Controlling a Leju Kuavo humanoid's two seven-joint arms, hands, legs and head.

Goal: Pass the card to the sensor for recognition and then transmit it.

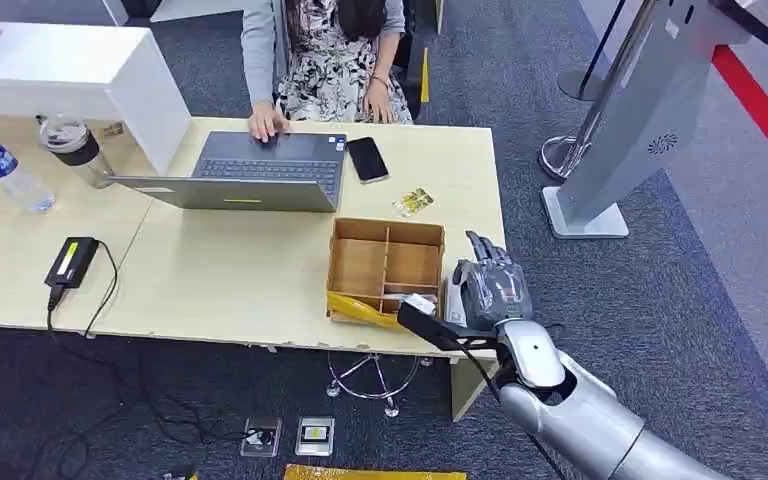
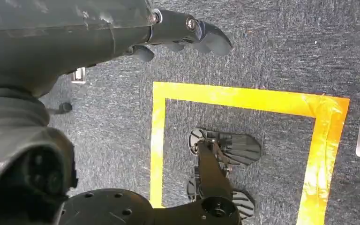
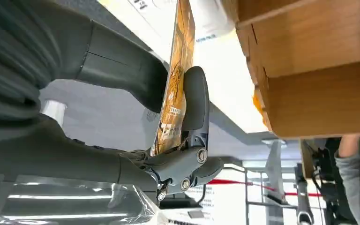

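My right hand [image 1: 490, 290] hovers at the table's right edge, just beside a wooden divided box [image 1: 385, 265]. In the right wrist view the hand [image 3: 187, 112] pinches a gold-patterned card [image 3: 173, 84] between its thumb and fingers, seen edge-on next to the box's wall [image 3: 309, 61]. A second gold card [image 1: 413, 202] lies flat on the table [image 1: 240, 270] behind the box. A grey slanted sensor kiosk [image 1: 650, 110] stands on the carpet to the right of the table. My left hand [image 2: 183, 33] hangs over the floor with nothing in it.
A person [image 1: 330, 60] sits at the far side using a laptop [image 1: 260, 165], a black phone [image 1: 367, 158] beside it. A water bottle [image 1: 0, 170], a cup [image 1: 75, 148] and a power adapter [image 1: 72, 262] sit on the left. Yellow tape [image 2: 243, 98] marks the carpet.
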